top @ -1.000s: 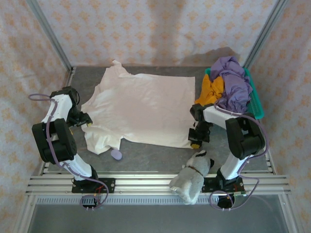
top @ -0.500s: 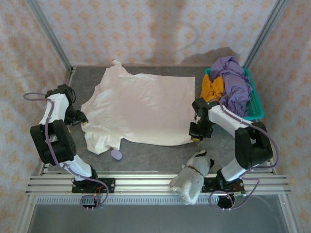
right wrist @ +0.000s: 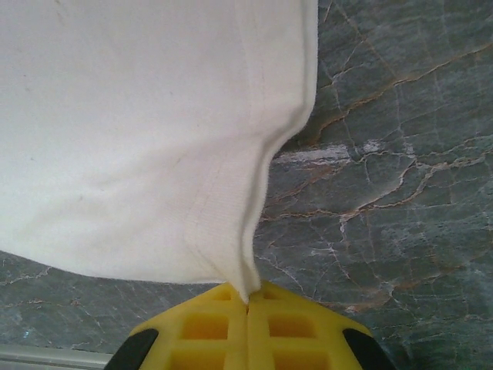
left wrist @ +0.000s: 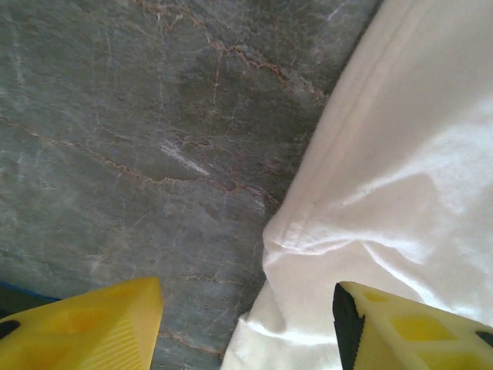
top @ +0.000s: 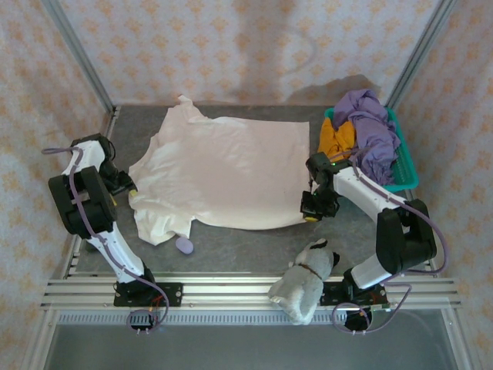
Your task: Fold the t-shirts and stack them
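Fold seemingly just starting — right end effector (right wrist: 248,305) pinches the shirt (right wrist: 131,116) hem. Left end effector (left wrist: 246,316) spread astride the sleeve (left wrist: 385,200) — should close next

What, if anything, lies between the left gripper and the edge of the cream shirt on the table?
Nothing visible does. In the left wrist view the left gripper is open, and the edge of the cream shirt already lies between its fingers, with only bare table beside it.
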`<state>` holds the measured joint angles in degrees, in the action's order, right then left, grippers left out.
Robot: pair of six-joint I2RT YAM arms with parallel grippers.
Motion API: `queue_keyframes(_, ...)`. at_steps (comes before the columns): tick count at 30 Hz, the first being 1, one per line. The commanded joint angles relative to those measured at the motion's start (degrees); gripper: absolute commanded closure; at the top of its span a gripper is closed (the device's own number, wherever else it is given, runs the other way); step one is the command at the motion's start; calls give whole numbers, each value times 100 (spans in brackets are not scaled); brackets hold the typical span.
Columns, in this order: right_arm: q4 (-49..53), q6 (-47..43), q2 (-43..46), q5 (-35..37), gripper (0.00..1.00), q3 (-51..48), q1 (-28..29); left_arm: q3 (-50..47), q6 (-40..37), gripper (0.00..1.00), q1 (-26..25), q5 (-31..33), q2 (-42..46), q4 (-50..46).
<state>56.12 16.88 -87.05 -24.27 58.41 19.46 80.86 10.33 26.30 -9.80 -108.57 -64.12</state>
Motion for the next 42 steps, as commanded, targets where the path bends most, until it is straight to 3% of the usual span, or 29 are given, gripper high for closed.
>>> queue_keyframes(1, 84, 28, 66, 45, 100, 144, 7, -68, -104, 41, 23, -207, -206, 69)
queue_keyframes(13, 141, 7, 134, 89, 100, 135, 8, -272, 223, 67, 19, -512, -546, 618)
queue_keyframes(19, 66, 46, 195, 20, 100, 5, 9, -298, 228, 85, 22, -724, -576, 704)
queue_keyframes(23, 109, 50, 294, 39, 100, -38, 5, -410, 299, 97, 19, -502, -304, 627)
queue_keyframes(33, 325, 258, 636, 282, 100, -595, 31, -981, 514, 100, 16, 51, 556, 364)
queue_keyframes(42, 587, 275, 601, 320, 100, -437, 95, -1080, 438, 100, 15, -101, 814, 189)
